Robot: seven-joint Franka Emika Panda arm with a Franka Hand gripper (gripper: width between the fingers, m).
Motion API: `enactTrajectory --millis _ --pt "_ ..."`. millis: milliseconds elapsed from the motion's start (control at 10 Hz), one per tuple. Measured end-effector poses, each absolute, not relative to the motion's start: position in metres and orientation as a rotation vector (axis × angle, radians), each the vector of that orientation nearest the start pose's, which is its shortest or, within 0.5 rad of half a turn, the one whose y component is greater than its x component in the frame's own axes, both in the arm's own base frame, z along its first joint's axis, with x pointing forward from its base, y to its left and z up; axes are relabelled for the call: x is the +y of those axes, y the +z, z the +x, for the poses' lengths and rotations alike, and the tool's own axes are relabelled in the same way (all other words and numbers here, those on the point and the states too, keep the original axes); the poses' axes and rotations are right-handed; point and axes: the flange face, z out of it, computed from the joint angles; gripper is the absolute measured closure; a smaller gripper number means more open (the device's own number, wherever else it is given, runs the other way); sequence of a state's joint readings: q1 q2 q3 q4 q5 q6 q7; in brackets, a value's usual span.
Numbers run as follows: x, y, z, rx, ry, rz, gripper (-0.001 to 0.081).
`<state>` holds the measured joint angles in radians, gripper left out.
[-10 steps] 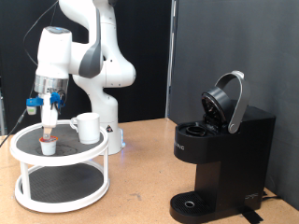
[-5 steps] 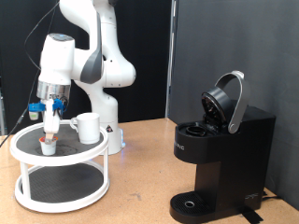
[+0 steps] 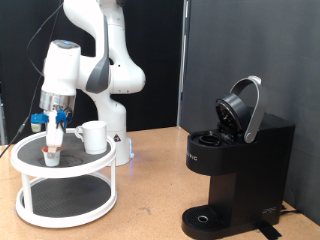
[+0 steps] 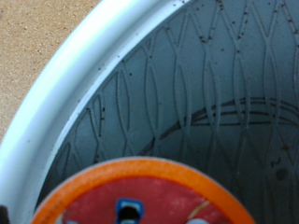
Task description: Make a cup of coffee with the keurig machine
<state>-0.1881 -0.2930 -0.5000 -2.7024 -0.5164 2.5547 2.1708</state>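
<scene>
One keurig machine (image 3: 238, 165) is counted on the tabletop (image 3: 150, 180). One two-tier white rack (image 3: 65, 180) is counted. On its upper tier one cup (image 3: 94, 136) and one red-topped pod (image 3: 51, 155) are counted, the cup at about 2 o'clock from the pod. One robot arm (image 3: 100, 60) with one tool (image 3: 54, 135) is counted.
</scene>
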Motion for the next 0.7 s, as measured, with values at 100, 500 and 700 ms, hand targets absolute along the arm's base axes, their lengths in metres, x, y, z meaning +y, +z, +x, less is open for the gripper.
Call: enactTrajectory --millis 100,500,700 --pt "-0.2464 0.3204 0.3246 2.967 -0.341 -1.085 0.0072" --pt "-0.2476 0.3223 0.3265 2.967 -0.341 -1.067 0.0199" --pt "-0.2481 0.3237 0.3275 2.969 -0.335 -1.055 0.0378"
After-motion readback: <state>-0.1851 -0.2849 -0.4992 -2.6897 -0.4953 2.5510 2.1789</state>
